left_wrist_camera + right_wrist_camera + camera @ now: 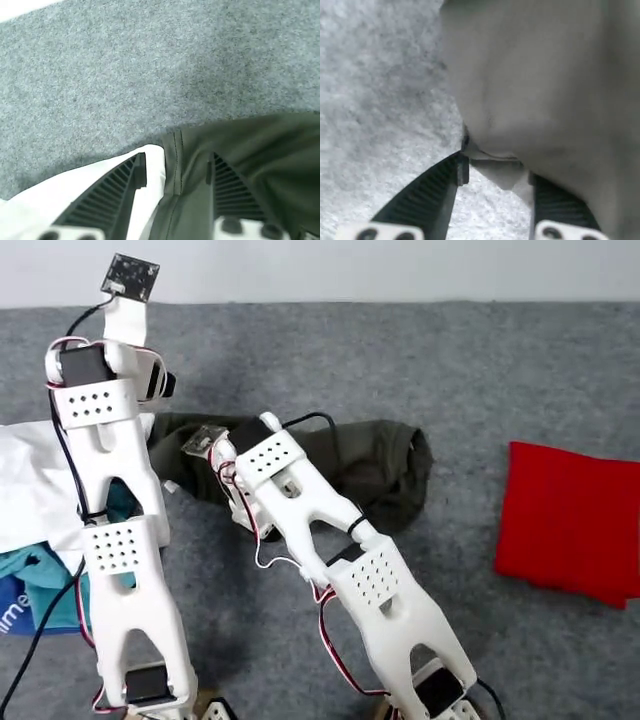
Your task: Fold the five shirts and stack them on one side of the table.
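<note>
Left gripper and right gripper straddle olive shirt

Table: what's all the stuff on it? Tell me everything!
green shirt: 1, dark green, crumpled, middle
red shirt: 1, red, folded, right side
white shirt: 1, white, left edge
teal shirt: 1, teal, beside the white shirt
blue cloth: 1, blue, left edge by the teal shirt
table: 1, grey felt
left arm: 1, white, over the white shirt
right arm: 1, white, over the green shirt
left pincer: 1, black, open, over the green shirt's edge
right pincer: 1, black, open, at the green shirt's edge
</note>
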Motion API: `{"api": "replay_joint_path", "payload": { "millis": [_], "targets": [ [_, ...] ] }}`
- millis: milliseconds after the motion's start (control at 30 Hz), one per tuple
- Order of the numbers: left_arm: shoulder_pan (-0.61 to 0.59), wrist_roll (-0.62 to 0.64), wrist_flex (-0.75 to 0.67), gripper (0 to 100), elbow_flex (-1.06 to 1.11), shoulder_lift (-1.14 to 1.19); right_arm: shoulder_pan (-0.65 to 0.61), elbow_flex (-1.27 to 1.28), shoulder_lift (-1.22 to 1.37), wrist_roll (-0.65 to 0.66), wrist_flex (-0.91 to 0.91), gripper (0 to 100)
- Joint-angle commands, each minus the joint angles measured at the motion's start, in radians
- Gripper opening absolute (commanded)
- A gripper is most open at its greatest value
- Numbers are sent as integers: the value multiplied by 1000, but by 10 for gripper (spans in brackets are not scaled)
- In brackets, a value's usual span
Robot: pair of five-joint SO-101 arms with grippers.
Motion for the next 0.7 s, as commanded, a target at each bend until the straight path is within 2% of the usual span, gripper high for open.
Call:
{"api": "replay_joint_path", "payload": {
  "millis": [0, 367, 567, 667],
  "targets": [
    [-5, 6, 20, 205, -44, -55, -4, -40, -4, -23, 38, 220],
    [-5, 6, 20, 205, -44, -55, -1, -34, 58, -23, 44, 191],
    [-5, 6, 20, 204, -13, -60, 16, -34, 84, 23, 44, 10],
    [-6, 6, 21, 203, -2, -66, 39, -34, 53, 46, 45, 11]
  ]
}}
